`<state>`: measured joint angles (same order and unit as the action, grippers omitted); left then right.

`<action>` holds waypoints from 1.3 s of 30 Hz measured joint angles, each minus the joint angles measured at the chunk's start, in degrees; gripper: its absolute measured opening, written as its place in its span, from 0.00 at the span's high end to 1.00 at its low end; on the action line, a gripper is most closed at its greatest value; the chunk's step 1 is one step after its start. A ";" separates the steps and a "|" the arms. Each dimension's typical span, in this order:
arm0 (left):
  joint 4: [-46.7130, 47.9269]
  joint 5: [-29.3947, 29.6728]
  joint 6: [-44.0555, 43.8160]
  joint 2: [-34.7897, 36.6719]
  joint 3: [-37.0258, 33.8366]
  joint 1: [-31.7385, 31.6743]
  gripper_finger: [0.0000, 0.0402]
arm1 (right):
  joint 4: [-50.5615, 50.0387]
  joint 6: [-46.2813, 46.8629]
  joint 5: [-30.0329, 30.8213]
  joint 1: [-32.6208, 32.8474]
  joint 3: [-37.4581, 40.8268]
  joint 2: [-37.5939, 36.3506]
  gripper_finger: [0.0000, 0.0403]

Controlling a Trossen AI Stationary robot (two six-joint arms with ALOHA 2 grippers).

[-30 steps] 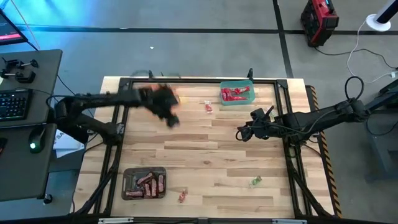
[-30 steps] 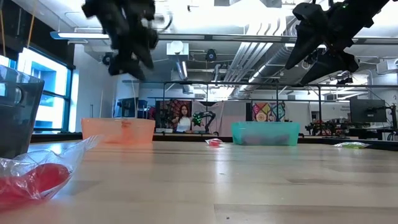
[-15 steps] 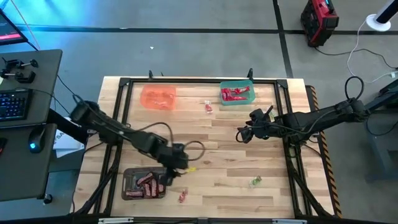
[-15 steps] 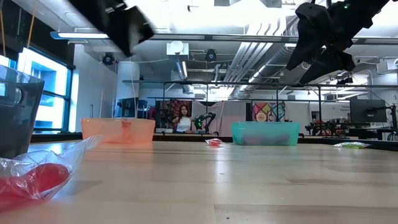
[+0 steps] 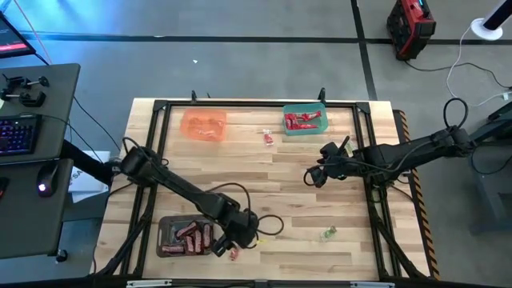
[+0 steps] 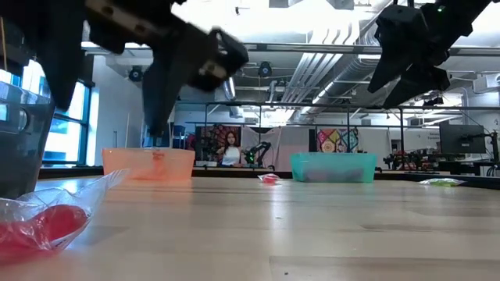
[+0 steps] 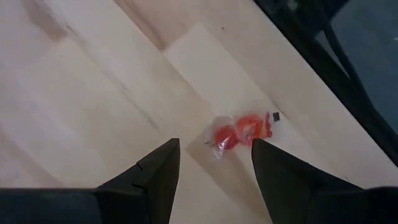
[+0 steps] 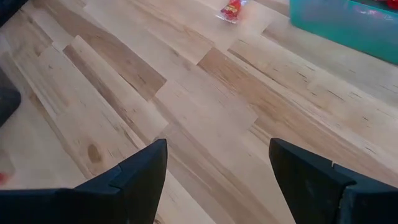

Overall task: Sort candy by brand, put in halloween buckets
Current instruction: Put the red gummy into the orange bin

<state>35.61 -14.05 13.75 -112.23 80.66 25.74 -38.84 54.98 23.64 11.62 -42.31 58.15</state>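
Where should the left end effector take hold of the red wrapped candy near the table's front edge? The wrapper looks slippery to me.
Best across the two red lumps of the red wrapped candy, not its thin clear wrapper ends. It lies flat, so come straight down, with the open left end effector straddling its narrow width.

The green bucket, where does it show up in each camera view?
High view: green bucket at the table's far edge, red candy inside.
Low view: right of centre, far across the table.
Left wrist view: not in it.
Right wrist view: a corner, top right.
Shared landmark: the loose red candy beside it.
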 joint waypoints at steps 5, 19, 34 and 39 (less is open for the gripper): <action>-3.10 -0.78 1.79 -2.75 0.02 0.22 0.53 | -0.23 -1.48 -0.01 0.00 0.07 0.00 0.32; -4.53 -2.91 -0.12 -5.22 -0.18 0.08 0.84 | -0.82 -1.51 0.15 0.00 0.07 0.00 0.32; 2.28 -4.16 -6.93 1.91 -0.26 -7.83 1.00 | -0.82 -1.31 0.31 0.00 0.07 0.00 0.32; 7.05 1.04 -5.20 12.19 -0.20 -16.82 1.00 | -0.94 -1.30 1.78 0.00 0.07 0.00 0.32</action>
<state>42.65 -13.00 8.55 -100.04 80.47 8.92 -39.78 53.68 25.42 11.62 -42.24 58.15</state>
